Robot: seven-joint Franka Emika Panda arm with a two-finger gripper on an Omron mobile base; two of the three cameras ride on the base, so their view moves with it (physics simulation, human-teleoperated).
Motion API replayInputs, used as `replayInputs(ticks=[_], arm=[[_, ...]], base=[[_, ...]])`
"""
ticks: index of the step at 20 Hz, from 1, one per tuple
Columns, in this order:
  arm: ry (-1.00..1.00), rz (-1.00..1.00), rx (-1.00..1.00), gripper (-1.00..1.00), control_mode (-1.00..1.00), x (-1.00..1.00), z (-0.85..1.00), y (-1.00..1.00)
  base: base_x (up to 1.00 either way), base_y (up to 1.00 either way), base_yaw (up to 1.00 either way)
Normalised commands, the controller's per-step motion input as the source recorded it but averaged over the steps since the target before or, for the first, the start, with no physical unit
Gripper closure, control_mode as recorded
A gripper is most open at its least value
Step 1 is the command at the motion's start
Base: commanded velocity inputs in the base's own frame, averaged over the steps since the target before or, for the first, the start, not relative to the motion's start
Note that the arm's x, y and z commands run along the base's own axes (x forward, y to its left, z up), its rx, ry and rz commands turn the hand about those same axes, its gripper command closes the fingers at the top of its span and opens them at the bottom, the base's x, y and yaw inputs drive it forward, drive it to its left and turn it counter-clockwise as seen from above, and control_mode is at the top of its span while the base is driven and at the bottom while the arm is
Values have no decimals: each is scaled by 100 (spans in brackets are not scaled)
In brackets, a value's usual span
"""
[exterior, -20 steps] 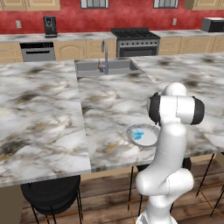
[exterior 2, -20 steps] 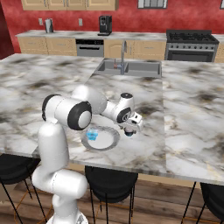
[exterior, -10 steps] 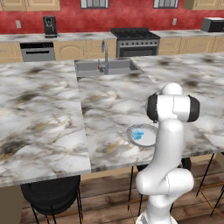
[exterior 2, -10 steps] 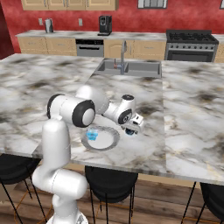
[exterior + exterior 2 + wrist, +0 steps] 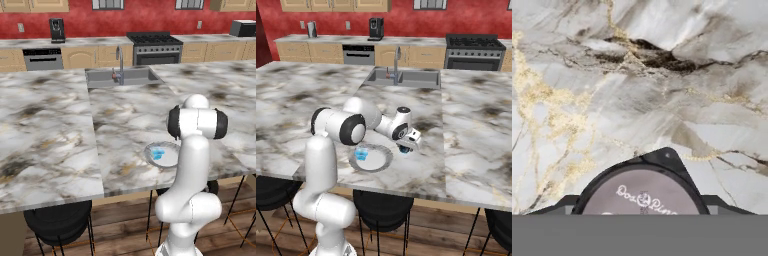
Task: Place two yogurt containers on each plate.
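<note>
Small blue yogurt cup with a pale printed lid [image 5: 643,197] sits directly under the hand camera, lid facing the lens, on the veined marble counter [image 5: 637,75]. The lid's dark pull tab sticks out at its far edge, with dark finger parts flanking the lid low at both sides. Fingers look set around the cup, but whether they are actually clamped on it I cannot tell; the contact line is hidden below the picture's edge.

In the right base view the gripper [image 5: 406,148] is down at counter level just beside the right rim of the round shallow white plate with a greyish rim [image 5: 372,162]. So this cup is off the plate, on bare stone next to it.

A second blue yogurt cup [image 5: 360,154] already sits on that plate, left of centre; it also shows from the left base camera [image 5: 158,153] inside the plate [image 5: 167,159]. That leaves free plate on the gripper's side, likely why the arm works from there.

Judgement: pick step for the plate's second cup. Approach is top-down over the lid, sensible for a squat cup. Next a short lift over the rim, watching for a slip.
</note>
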Motion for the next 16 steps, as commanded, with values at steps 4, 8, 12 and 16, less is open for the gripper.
replayInputs(ticks=[4,8,12,16], arm=[[-10,0,0,100,-100,-33,0,0],[-19,0,-1,100,-100,-81,3,24],[-7,0,-2,100,-100,-73,2,54],[0,2,-1,100,-100,-22,21,53]], base=[[0,0,0],[0,0,0],[0,0,0],[0,0,0]])
